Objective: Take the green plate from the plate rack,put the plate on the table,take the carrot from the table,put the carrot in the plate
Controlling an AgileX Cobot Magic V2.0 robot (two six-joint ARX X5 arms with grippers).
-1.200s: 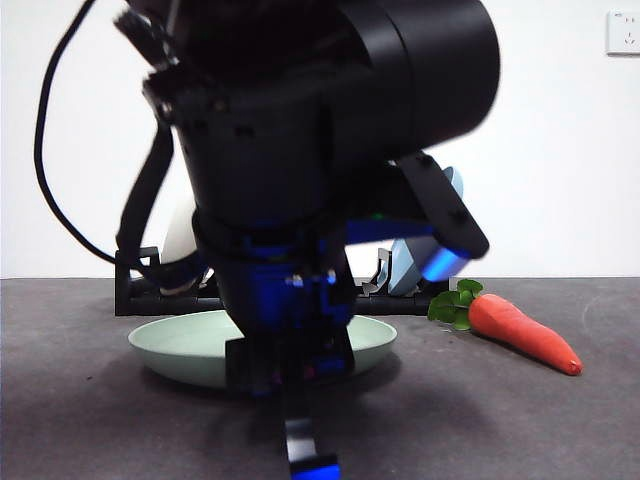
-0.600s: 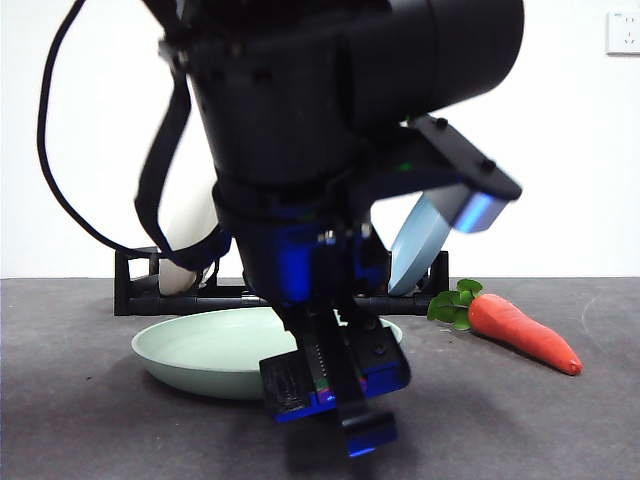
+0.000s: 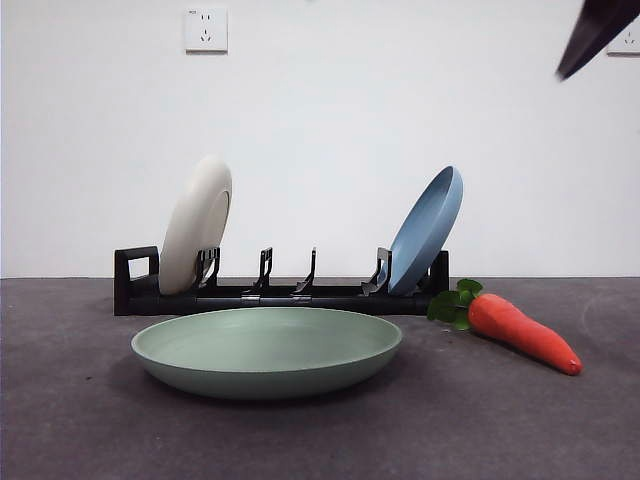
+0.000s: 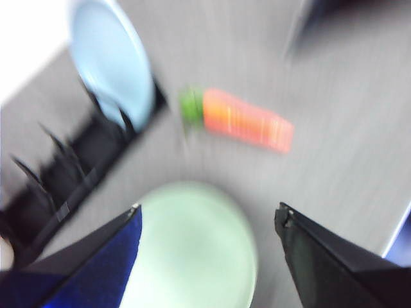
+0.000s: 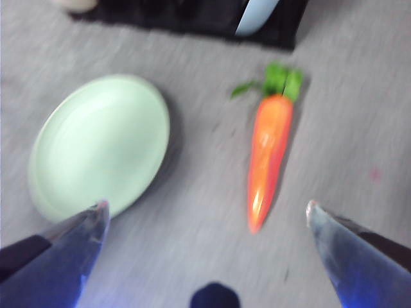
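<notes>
The table (image 3: pixel 90 420), dark grey & mottled, is filling the lower part of the front view. The plate rack (image 3: pixel 290 292) is sitting across the mid-frame at the back, w/ its square loop end at the left. A cream-white plate (image 3: pixel 196 226) is leaning in the rack's left slots and a blue plate (image 3: pixel 427 230) is leaning in its right slots; the middle prongs are holding nothing.

The green plate (image 3: pixel 266 350) is lying flat on the table, centre-lower in the front view, just in front of the rack & apart from it. The carrot (image 3: pixel 520 332) is lying on the table at the right-centre of the frame, beside the plate but not touching it, leaves pointing toward the rack's right end & the tip pointing toward the lower right.

The left gripper (image 4: pixel 209 215) is hanging above the table w/ its jaws spread wide & nothing between them; in its blurred wrist view the green plate (image 4: pixel 192 250) is showing between the jaws and the carrot (image 4: pixel 247 122) beyond. The right gripper (image 5: pixel 205 208) is also gaping wide & holding nothing, w/ the carrot (image 5: pixel 268 160) and green plate (image 5: pixel 99 144) both in its view. In the front view only a black tip (image 3: pixel 595 35) is showing at the upper right corner; it belongs to the right gripper. A wall socket (image 3: pixel 205 30) is sitting in the upper left.
</notes>
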